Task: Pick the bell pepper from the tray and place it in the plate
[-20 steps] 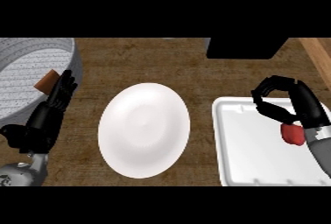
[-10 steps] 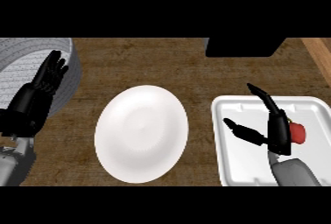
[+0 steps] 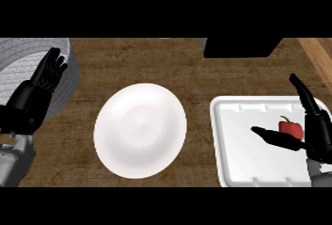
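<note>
Fingers of the right hand (image 3: 310, 132) stood spread and straight, holding nothing, over the white tray (image 3: 246, 149), the thumb jutting toward the view's left just below the red bell pepper (image 3: 290, 128), which sat upright between thumb and fingers; whether anything touched it could not be told. The hand hid the tray's right edge. The plate (image 3: 140, 130) lay bare on the counter (image 3: 188, 66). The left hand (image 3: 40, 88) rested open at far left.
</note>
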`<state>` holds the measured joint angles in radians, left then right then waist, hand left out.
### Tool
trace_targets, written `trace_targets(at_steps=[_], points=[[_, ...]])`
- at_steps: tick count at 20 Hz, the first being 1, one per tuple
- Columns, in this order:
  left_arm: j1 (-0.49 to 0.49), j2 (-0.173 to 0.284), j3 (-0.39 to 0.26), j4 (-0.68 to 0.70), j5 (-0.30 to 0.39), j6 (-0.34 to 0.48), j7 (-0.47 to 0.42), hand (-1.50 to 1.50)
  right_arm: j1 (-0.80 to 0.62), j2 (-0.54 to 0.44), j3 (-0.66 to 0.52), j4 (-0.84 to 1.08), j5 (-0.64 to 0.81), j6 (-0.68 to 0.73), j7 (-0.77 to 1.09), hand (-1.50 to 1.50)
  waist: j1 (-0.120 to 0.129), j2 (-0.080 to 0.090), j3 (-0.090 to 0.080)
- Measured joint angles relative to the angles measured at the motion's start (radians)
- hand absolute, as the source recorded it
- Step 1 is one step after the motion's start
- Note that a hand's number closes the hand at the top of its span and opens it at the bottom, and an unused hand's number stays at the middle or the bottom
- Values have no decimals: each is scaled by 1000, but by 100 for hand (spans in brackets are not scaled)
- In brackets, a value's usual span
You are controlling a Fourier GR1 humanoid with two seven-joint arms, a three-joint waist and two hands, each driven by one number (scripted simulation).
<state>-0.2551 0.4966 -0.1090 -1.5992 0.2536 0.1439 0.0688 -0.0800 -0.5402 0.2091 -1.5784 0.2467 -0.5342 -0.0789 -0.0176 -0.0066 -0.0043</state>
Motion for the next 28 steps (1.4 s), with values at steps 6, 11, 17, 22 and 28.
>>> trace_targets(at_steps=[6, 11, 17, 22, 28], points=[[5, 9, 18, 19, 3, -16, -15, 0, 40, -187, 40, -82, 116, 174, 363, -150, -5, 0, -4], [-10, -6, 7, 12, -6, -16, -7, 0, 10, -285, 84, -165, 111, 401, 649, -150, 8, 2, -2], [-18, -38, 6, 20, -28, -21, -2, 0, -52, -285, 104, -229, 93, 589, 887, -150, 17, 5, 2], [-14, -57, 34, 24, -44, -50, -10, 0, -67, -226, 106, -199, 176, 641, 951, -150, 18, 6, 3], [-3, -71, 62, 21, -60, -82, -11, 0, -84, -194, 65, -90, 223, 713, 951, -150, 19, 7, 4]])
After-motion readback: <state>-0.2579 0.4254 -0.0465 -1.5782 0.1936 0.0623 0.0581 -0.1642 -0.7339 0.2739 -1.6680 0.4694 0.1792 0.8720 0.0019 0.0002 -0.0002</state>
